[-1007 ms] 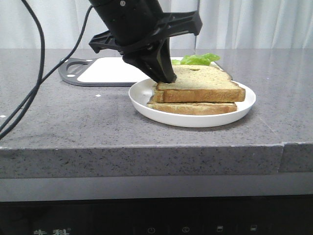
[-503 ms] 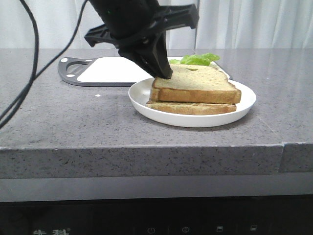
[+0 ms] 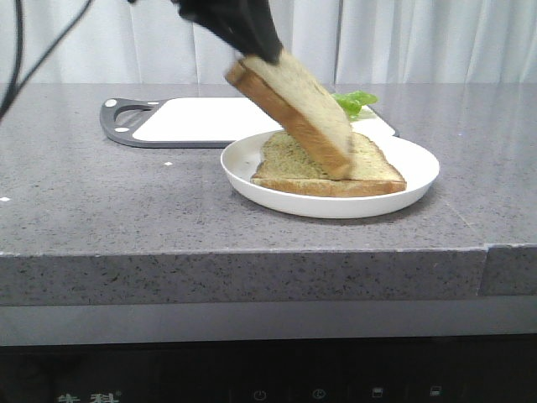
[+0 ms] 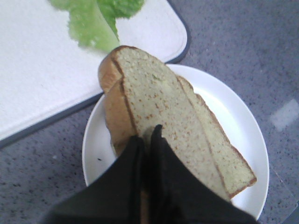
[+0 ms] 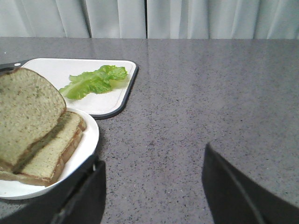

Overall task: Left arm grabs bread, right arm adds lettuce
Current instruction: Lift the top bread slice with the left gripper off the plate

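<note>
**Left claw tips the thick bread up off the plate**

The left claw (image 4: 147, 140) is clamped on one edge of the bread (image 3: 294, 109), its two black fingers (image 4: 161, 154) pinching the slice between them. In the front view the bread hangs steeply tilted, its gripped end high toward 11 o'clock and its low end down toward 5 o'clock, touching or just above the thinner slice (image 3: 336, 172) (the exact contact is hard to tell). That thinner slice lies flat on the white plate (image 3: 252, 164), which sits on the grey bench (image 3: 126, 210).

Behind the plate, toward 12 o'clock in the front view, lies a white cutting board (image 3: 193, 122) with a dark rim. The lettuce (image 5: 93, 80) rests on that board, near its plate-side corner and apart from both slices; from the front only its ruffled green tip shows past the raised bread.

The right claw (image 5: 154, 186) has its fingers spread wide apart, holding nothing, out of the front view, with the plate ahead and to the left of it.
</note>
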Robot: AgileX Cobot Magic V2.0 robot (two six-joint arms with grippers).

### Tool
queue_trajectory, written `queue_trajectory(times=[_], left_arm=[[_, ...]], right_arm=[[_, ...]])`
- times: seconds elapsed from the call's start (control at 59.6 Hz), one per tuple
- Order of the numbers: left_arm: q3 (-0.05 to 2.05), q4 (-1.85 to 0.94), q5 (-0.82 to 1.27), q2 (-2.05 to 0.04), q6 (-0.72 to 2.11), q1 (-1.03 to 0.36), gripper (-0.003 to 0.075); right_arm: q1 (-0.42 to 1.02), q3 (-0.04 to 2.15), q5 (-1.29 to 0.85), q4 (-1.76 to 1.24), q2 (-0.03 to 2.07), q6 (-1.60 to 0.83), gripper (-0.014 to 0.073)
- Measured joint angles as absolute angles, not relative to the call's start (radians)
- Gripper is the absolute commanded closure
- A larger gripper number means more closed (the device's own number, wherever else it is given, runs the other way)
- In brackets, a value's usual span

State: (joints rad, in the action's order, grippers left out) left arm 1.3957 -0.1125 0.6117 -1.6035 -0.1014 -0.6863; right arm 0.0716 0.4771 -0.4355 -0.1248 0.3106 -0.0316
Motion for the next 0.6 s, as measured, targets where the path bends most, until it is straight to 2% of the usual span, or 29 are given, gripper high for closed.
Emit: queue_trajectory(times=[0.386, 0.604], left_arm=[[1.144, -0.013, 0.431, -1.250, -0.101, -0.662, 0.0741], [0.983, 0.045, 0.354, -1.033, -0.101, -0.587, 0.0741]], right_arm=[[0.072, 0.479, -0.436, -0.125, 0.325, -0.032, 0.0130], [0.074, 0.549, -0.462, -0.124, 0.521, -0.042, 0.0130]])
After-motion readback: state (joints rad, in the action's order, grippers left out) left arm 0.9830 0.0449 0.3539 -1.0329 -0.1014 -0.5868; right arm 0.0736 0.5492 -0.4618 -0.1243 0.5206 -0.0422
